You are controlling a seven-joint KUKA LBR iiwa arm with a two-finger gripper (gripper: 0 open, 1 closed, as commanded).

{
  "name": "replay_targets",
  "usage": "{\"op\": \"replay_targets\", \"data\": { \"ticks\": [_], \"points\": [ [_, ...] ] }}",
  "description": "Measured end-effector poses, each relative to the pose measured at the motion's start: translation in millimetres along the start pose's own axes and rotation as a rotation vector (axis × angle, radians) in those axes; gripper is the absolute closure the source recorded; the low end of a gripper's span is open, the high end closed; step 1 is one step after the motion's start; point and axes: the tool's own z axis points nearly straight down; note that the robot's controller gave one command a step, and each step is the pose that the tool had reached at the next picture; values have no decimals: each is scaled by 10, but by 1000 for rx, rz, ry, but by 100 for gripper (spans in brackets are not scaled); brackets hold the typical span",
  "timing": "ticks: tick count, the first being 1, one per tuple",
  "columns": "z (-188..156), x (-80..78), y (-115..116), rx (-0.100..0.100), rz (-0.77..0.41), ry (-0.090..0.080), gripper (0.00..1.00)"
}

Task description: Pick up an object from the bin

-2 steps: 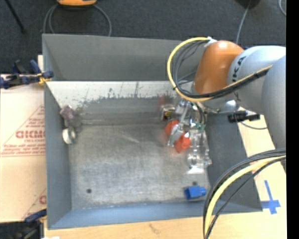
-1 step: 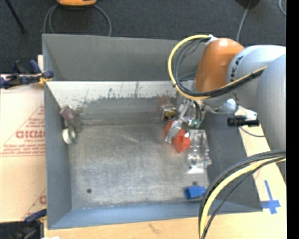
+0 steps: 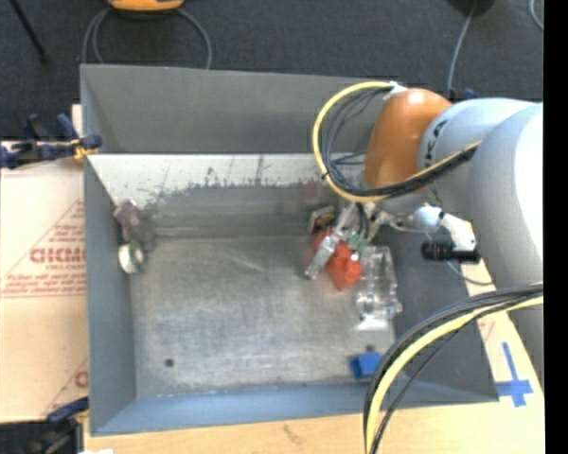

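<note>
One high, slightly oblique view down into the bin (image 3: 227, 320)

Centre and near left: bare bin floor (image 3: 227, 320), open for passage.
Far left: small silvery ring (image 3: 129, 257) against the left wall.
Right: red piece (image 3: 343, 269) and clear plastic piece (image 3: 377, 296) close together, the arm (image 3: 473, 178) overhead.
Near right: blue block (image 3: 364, 365) by the near wall.

Not much to read here tbh. The cardboard sheet (image 3: 38, 329) left of the bin (image 3: 109, 329) has red print (image 3: 55, 256) inside a red triangle outline, one big word with smaller lines under it, but I can't make out any letters.
</note>
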Motion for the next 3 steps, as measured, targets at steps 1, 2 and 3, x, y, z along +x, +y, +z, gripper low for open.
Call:
{"op": "replay_targets", "data": {
  "ticks": [1,2,3],
  "points": [
    [-15,-10,-13,0,-1,-1,0],
    [-53,-41,5,-7,-3,-14,100],
    [-375,-55,15,-8,-6,-9,100]
  ]
}}
